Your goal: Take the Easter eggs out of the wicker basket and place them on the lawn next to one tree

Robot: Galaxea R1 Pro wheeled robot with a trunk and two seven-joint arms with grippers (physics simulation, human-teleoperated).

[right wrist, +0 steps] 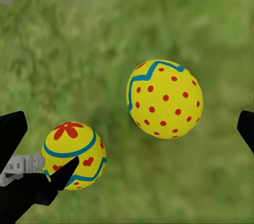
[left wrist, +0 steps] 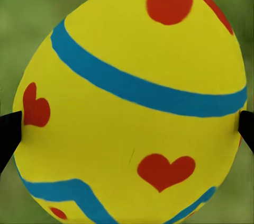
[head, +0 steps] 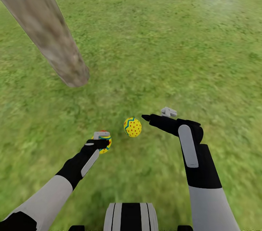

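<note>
Two eggs are near the tree trunk point(head: 54, 38): the left gripper point(head: 100, 143), clamped on the heart-marked egg point(left wrist: 129, 102), should lower it gently onto the lawn point(head: 163, 41) beside the dotted egg point(head: 133, 127), while the right gripper point(head: 154, 114) hangs with fingers apart.

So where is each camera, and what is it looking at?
Head view: from the robot's head, down on the lawn, the tree, both arms.
Left wrist view: by the left claw, close on the heart egg it grips.
Right wrist view: above the open right claw, down at the dotted egg.
Shared: head and right wrist views both show the two eggs.
</note>
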